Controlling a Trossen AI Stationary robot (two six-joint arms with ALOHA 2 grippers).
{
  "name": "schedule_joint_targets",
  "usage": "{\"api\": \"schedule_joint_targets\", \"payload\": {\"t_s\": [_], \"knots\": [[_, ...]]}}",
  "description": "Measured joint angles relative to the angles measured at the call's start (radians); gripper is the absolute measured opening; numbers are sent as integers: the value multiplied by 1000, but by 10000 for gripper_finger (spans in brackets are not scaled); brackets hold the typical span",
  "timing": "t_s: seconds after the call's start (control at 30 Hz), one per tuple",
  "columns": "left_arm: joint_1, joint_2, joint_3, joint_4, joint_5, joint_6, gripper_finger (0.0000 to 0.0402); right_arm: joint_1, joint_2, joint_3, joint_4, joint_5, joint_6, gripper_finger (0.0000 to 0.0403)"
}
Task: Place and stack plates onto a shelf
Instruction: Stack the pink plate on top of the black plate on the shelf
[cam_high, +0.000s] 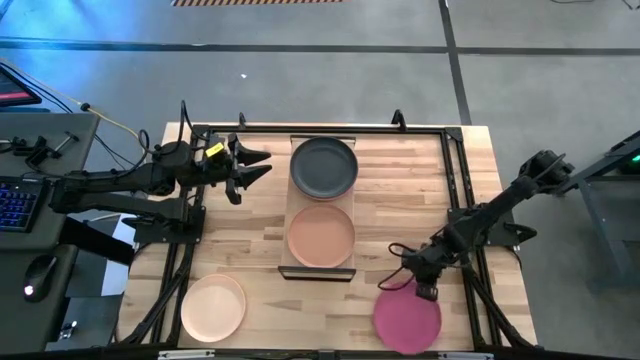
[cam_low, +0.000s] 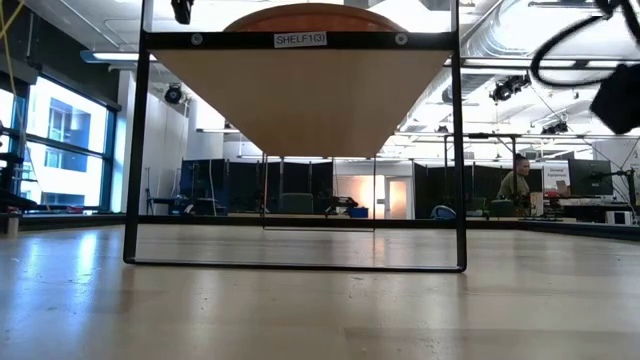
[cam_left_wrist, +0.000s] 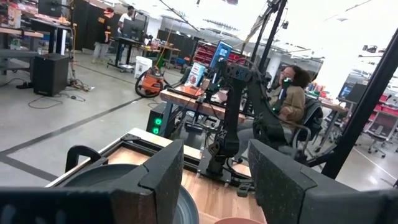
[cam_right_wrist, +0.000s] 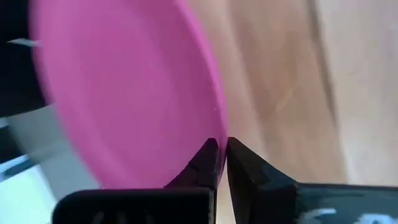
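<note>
Right pincer (cam_high: 424, 290) clamped on magenta plate (cam_high: 407, 318) rim: lift level, carry toward ten o'clock, onto shelf (cam_high: 320, 268). Left pincer (cam_high: 250, 166) open.

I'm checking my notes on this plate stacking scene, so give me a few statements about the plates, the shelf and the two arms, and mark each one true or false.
1. A round matte dark grey plate and a round peach-tan plate lie side by side on the long light-wood shelf. True.
2. The right gripper grips the rim of the round magenta plate. True; its jaws are nearly closed on the rim.
3. The round light pink plate is on the shelf. False; it lies on the tabletop, near the front left corner.
4. The left gripper holds the dark grey plate. False; its jaws are open, beside that plate.
</note>
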Motion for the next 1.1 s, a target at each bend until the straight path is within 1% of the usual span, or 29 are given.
{"api": "schedule_joint_targets", "payload": {"t_s": [0.07,0.27,0.37,0.43,0.57,0.63,0.73,0.83,0.97,1.1], "knots": [[0,0,0,-2,0,0,170,-1,-45,0,2,-25,3,3],[0,0,0,-3,0,0,170,-2,-207,0,0,-44,60,1],[0,0,0,-3,0,0,170,-4,-300,0,7,-89,95,0],[0,0,0,-3,0,0,170,-14,-362,0,32,-119,147,0],[0,0,0,-2,0,0,170,-72,-479,5,135,-115,258,0],[0,0,0,-2,-2,0,170,-126,-503,38,142,-91,257,0],[0,0,0,-2,-2,0,170,-250,-484,122,81,-86,188,0],[0,0,0,-2,-4,0,170,-397,-418,216,2,-97,89,0],[0,0,0,-1,-11,0,170,-590,-287,381,-70,-109,-62,0],[0,-1,0,30,-12,-1,170,-775,-136,580,-228,-110,-180,0]]}}
